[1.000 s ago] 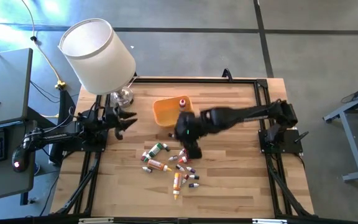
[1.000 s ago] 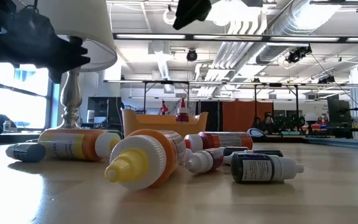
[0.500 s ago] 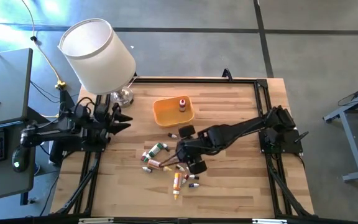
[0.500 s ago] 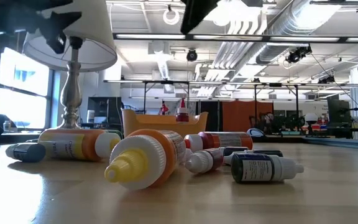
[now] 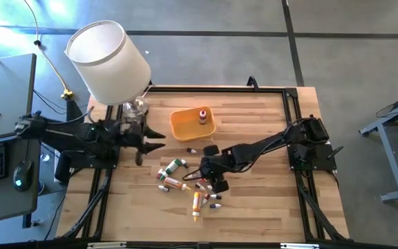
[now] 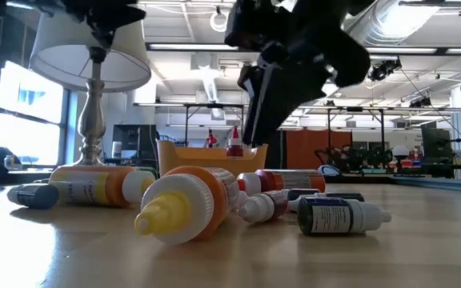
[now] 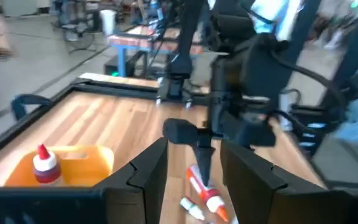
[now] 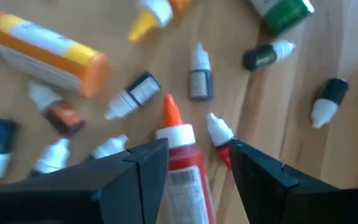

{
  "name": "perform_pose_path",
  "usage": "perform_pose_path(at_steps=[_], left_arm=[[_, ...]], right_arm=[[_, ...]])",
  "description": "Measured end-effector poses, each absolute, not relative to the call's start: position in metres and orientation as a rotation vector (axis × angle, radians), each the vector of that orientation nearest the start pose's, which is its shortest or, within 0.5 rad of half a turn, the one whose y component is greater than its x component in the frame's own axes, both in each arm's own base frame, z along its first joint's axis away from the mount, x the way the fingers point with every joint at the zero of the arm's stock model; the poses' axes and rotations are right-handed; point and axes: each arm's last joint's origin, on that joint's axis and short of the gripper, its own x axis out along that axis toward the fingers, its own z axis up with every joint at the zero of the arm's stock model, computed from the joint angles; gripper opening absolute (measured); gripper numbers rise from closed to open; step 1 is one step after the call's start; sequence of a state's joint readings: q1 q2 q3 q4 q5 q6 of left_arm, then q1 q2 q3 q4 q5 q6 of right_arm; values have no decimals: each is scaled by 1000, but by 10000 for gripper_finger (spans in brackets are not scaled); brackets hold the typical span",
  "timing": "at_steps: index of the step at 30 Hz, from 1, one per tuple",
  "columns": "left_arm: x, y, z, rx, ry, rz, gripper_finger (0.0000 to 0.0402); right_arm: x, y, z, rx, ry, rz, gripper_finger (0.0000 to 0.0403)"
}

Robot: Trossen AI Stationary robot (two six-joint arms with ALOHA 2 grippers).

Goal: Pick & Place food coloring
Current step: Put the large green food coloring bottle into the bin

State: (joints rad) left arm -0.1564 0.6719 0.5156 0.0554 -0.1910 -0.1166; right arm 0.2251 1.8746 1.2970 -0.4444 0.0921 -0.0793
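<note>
Several small food coloring bottles (image 5: 185, 181) lie on their sides in a loose pile on the wooden table, with white, red, orange, green and dark bodies (image 6: 190, 204). One more bottle (image 5: 202, 115) stands upright in the orange tray (image 5: 185, 128). My right gripper (image 5: 209, 178) hangs open over the pile, pointing down. In the right wrist view its fingers stand on either side of a red bottle with an orange tip (image 8: 179, 152), above it. My left gripper (image 5: 150, 142) is open, above the table to the left of the pile (image 7: 194, 168).
A lamp with a white shade (image 5: 109, 62) stands on its metal foot (image 6: 90, 136) at the table's far left corner, close behind my left arm. The tray (image 6: 190, 156) sits beyond the pile. Bare wood lies on the near and right parts of the table (image 5: 268, 200).
My right gripper has moved from beside the tray toward the near edge and come down over the pile; it now reaches down to about the middle of the low view. My left arm has stretched out, carrying its gripper toward the table's middle. The bottles have stayed where they were.
</note>
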Motion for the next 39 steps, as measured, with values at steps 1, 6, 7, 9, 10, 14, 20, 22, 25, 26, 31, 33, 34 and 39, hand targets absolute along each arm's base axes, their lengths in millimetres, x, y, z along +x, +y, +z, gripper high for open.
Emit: perform_pose_path(at_steps=[1,6,7,9,10,14,20,22,25,26,31,33,34,39], left_arm=[[165,-24,280,-84,121,61,145],[183,-56,294,-41,146,98,145],[185,-64,296,-30,155,95,145],[187,-78,295,0,191,111,145],[188,-86,291,15,217,121,145],[188,-112,271,-18,298,134,145],[196,-131,240,-132,420,168,145],[197,-132,230,-145,470,197,145],[197,-131,218,-214,535,263,145],[197,-131,214,-240,553,279,145],[193,-130,199,-288,674,325,145],[192,-129,193,-291,704,361,145],[193,-130,190,-294,712,374,145],[197,-133,176,-307,740,419,145]], right_arm=[[379,84,190,-249,981,150,165],[377,87,203,-335,923,135,165],[376,88,207,-336,914,139,165],[375,90,213,-312,889,147,165],[374,92,216,-289,880,151,165],[372,98,216,-226,887,161,165],[373,102,217,-157,867,137,165],[373,102,218,-149,868,133,165],[373,101,218,-153,866,128,165],[373,101,218,-155,865,120,165],[373,101,218,-166,862,108,165],[373,101,218,-167,862,108,165],[373,101,218,-167,862,108,165],[373,101,217,-169,863,109,165]])
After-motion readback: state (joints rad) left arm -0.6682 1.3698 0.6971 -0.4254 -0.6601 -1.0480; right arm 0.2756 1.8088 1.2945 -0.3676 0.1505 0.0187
